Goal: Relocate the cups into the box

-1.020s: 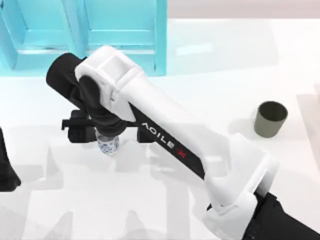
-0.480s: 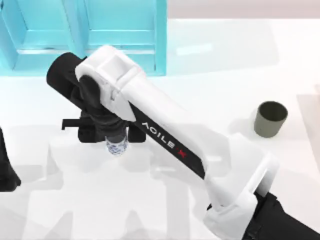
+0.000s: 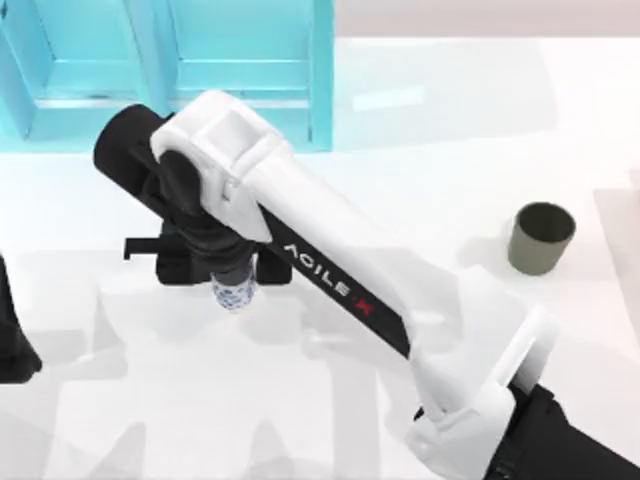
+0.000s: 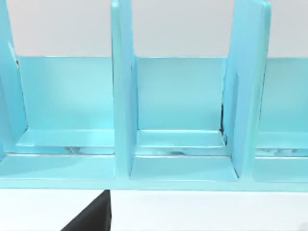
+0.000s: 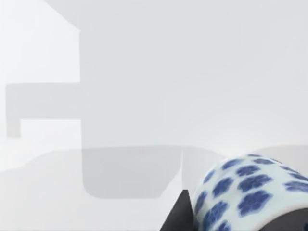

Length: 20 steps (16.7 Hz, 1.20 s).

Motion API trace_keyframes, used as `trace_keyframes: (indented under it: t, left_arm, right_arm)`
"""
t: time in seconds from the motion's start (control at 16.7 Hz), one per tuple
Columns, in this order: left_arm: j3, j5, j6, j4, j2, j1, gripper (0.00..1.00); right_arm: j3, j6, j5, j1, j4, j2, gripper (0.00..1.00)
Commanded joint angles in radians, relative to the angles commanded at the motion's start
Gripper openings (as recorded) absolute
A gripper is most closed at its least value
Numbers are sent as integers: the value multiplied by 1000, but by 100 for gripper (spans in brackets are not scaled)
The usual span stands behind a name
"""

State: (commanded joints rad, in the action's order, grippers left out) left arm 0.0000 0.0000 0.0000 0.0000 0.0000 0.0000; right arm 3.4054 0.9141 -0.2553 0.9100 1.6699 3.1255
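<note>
My right gripper [image 3: 236, 284] is left of the table's middle, just in front of the box, and is shut on the white cup with the blue pattern [image 3: 233, 296]. The right wrist view has this cup [image 5: 250, 192] close up beside a dark finger [image 5: 179, 219], above the bare white table. The dark olive-grey cup [image 3: 541, 238] stands upright and alone at the right side of the table. The turquoise box [image 3: 322, 70] with its divided compartments sits at the back left. Its upright dividers [image 4: 122, 96] face the left wrist camera.
My left arm [image 3: 12, 340] is parked at the left edge of the table. The right arm's long white link [image 3: 340, 270] stretches diagonally from the front right corner across the middle. A pale raised surface [image 3: 620, 230] lies at the right edge beyond the olive cup.
My right gripper has closed on the blue-patterned cup, nudging it a little to the right. In the last half second it has hardly moved. The olive cup has stayed put.
</note>
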Motion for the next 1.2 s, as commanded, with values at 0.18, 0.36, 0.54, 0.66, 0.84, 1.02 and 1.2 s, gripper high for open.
trace_keyframes:
  t: [0.18,0.36,0.54,0.66,0.84,1.02,1.2]
  left_arm:
    - [0,0,0,0,0,0,100]
    - [0,0,0,0,0,0,100]
    - [0,0,0,0,0,0,100]
    - [0,0,0,0,0,0,100]
    - [0,0,0,0,0,0,100]
    - [0,0,0,0,0,0,100]
    - [0,0,0,0,0,0,100]
  right_arm:
    - [-12,0,0,2,-5,-11,0]
    - [-105,-12,1,-10,-42,-82,0]
    - [-290,-30,4,-31,-110,-212,0]
    - [-458,-45,8,-46,-170,-322,0]
    - [-751,-69,16,-71,-270,-506,0]
    - [-1040,-94,25,-95,-366,-686,0]
    - [-1255,-117,34,-113,-440,-829,0]
